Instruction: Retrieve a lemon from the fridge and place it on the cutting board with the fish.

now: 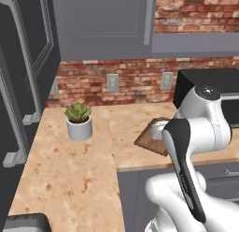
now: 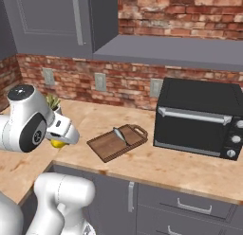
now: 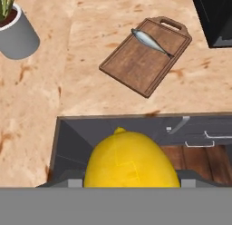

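Note:
In the hand view a bright yellow lemon (image 3: pixel 131 160) sits between the fingertips of my gripper (image 3: pixel 131 182), which is shut on it. From the right base view the lemon (image 2: pixel 57 143) peeks out under the hand, above the counter's front corner and left of the board. The brown cutting board (image 3: pixel 145 56) lies on the counter ahead, with a small silver fish (image 3: pixel 150 41) on its far part. The board (image 2: pixel 116 143) and fish (image 2: pixel 119 134) lie between my hand and the oven. Wall cabinets hang at the left, their doors closed.
A potted succulent (image 1: pixel 79 119) in a white pot stands on the left counter wing. A black countertop oven (image 2: pixel 197 118) stands right of the board. Grey drawers (image 2: pixel 190 205) run below the counter edge. Upper cabinets (image 1: pixel 102 25) hang above the brick wall.

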Controlling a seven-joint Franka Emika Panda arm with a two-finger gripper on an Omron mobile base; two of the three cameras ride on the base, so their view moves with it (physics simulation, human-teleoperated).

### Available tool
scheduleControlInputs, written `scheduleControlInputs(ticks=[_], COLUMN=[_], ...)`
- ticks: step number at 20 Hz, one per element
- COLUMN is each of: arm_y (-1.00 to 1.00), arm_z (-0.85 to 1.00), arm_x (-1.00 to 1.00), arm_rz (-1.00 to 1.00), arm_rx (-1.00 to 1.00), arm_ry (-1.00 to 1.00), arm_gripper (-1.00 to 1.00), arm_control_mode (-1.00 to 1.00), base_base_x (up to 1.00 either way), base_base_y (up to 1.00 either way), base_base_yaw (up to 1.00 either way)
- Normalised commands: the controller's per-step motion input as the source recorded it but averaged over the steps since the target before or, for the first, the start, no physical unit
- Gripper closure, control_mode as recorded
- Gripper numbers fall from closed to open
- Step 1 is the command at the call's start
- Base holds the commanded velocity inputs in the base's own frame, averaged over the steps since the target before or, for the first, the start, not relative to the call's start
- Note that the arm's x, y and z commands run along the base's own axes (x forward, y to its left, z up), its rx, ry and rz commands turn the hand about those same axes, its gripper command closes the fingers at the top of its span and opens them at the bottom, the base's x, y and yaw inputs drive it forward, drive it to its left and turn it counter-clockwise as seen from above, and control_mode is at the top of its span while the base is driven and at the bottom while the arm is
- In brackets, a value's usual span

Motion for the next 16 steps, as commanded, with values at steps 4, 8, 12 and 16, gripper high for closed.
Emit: scheduleControlInputs(ticks=[4,8,12,16], arm_y=[-0.22,-0.31,-0.18,-0.23], arm_z=[0.0,-0.01,-0.08,-0.26], arm_x=[0.0,0.13,0.68,0.91], arm_rz=[0.0,-0.01,0.0,-0.03], arm_rx=[0.0,0.0,0.0,0.0], arm_ry=[0.0,0.0,0.0,0.04], arm_gripper=[1.0,1.0,1.0,1.0], arm_control_mode=[-1.0,-1.0,-1.0,-1.0], base_base_x=[0.0,0.0,0.0,0.0], base_base_y=[0.0,0.0,0.0,0.0], base_base_yaw=[0.0,0.0,0.0,0.0])
